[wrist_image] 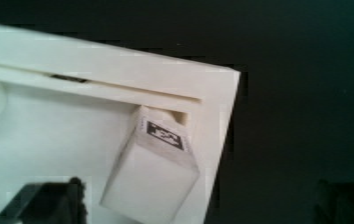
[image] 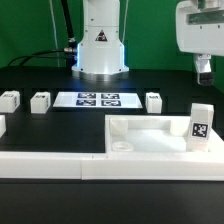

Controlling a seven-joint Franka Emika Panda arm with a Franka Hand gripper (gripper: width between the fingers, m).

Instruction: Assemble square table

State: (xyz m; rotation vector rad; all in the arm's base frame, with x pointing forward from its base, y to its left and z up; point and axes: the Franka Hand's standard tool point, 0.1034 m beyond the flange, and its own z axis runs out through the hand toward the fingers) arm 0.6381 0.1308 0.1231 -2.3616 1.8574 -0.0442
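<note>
the arm reaches to the upper right of the exterior view. its gripper [image: 203, 70] hangs there, high over the black table [image: 30, 75], and points down. in the wrist view the two dark fingers [wrist_image: 49, 205] are spread far from each other and pinch nothing.

the white slab [image: 150, 135] lies in the lower right of the exterior view, just behind the long barrier wall [image: 50, 165]. one tagged leg [image: 199, 125] stands upright at the slab's right end. it is almost straight under the gripper, but well apart from it. the wrist view shows this leg [wrist_image: 161, 150] close inside the corner of the slab [wrist_image: 192, 80], with its tag visible, and no finger touches it.

three other legs [image: 40, 101] sit in one row with the marker board [image: 100, 99], across the middle of the exterior view.
</note>
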